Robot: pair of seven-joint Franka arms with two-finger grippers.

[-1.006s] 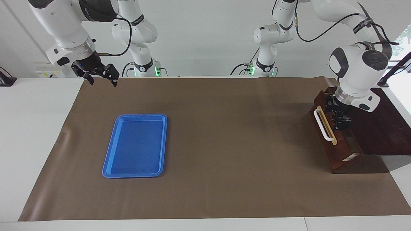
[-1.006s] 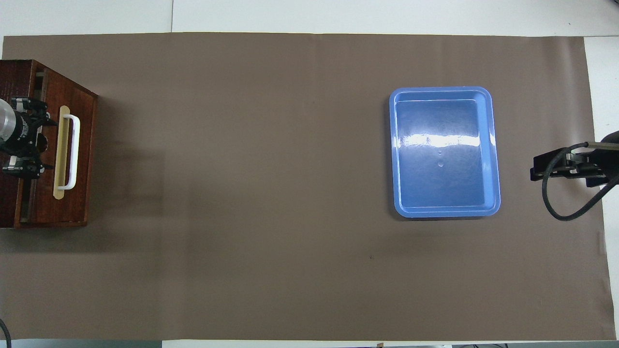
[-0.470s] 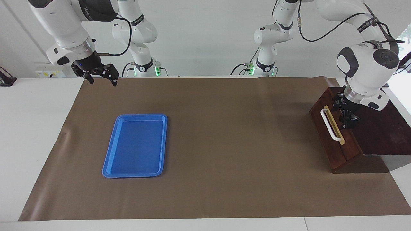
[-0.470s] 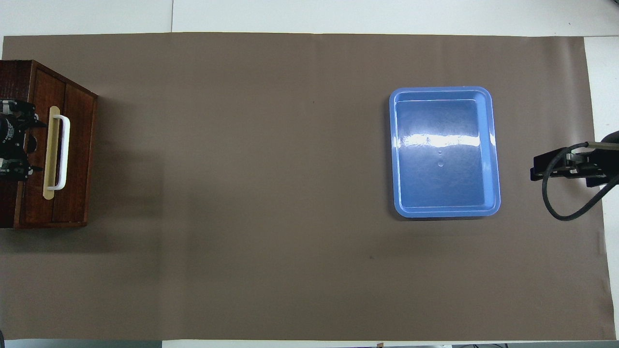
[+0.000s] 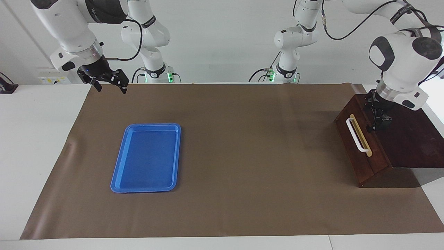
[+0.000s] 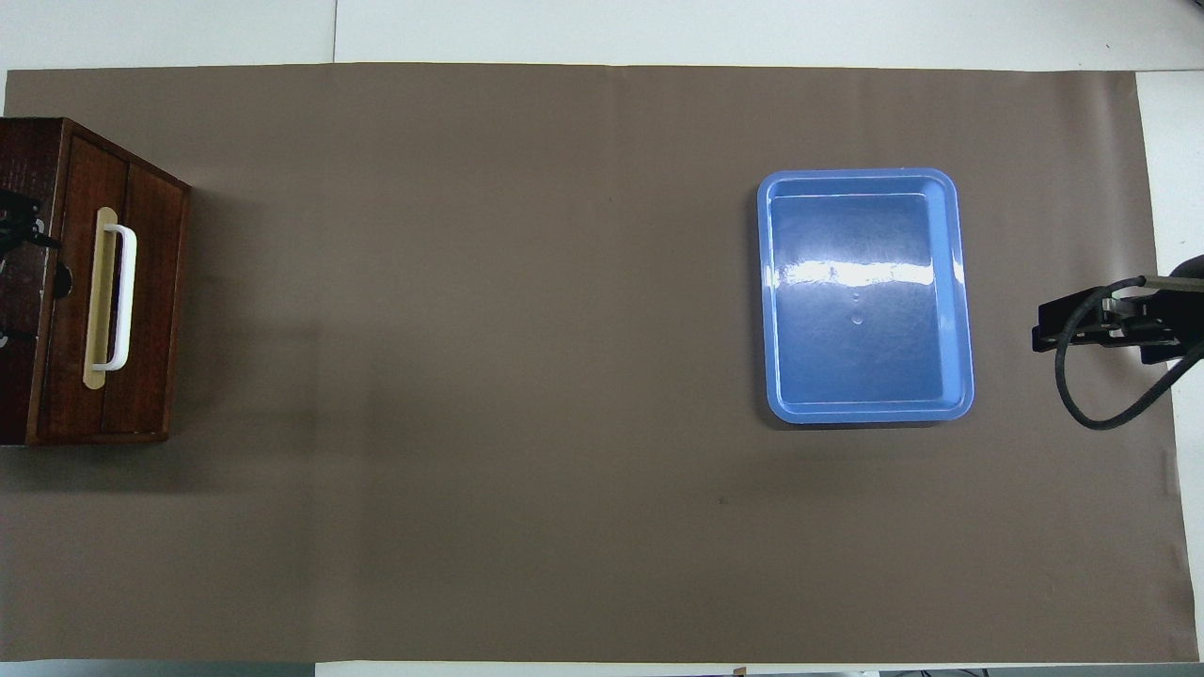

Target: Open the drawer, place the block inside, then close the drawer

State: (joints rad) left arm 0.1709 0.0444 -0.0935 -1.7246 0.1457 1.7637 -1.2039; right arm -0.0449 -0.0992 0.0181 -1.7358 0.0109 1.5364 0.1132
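Observation:
The drawer (image 5: 362, 147) is shut flush in its dark wooden box (image 5: 412, 139) at the left arm's end of the table. Its white bar handle (image 5: 357, 136) faces the middle of the table. My left gripper (image 5: 378, 119) hangs open over the box's top, just by the drawer front's upper edge, and holds nothing. In the overhead view the drawer front (image 6: 141, 282) shows in full, while only the left gripper's (image 6: 9, 277) tips show at the frame's edge. My right gripper (image 5: 111, 88) waits open and empty over the mat's edge at the right arm's end. The block is out of view.
An empty blue tray (image 5: 145, 158) (image 6: 861, 296) lies on the brown mat (image 5: 242, 139) toward the right arm's end. The right arm's cable loops beside its gripper (image 6: 1063, 324).
The drawer, partly open a second ago, has slid shut into its box. My left gripper has risen and drawn back over the box top. The right arm has not moved.

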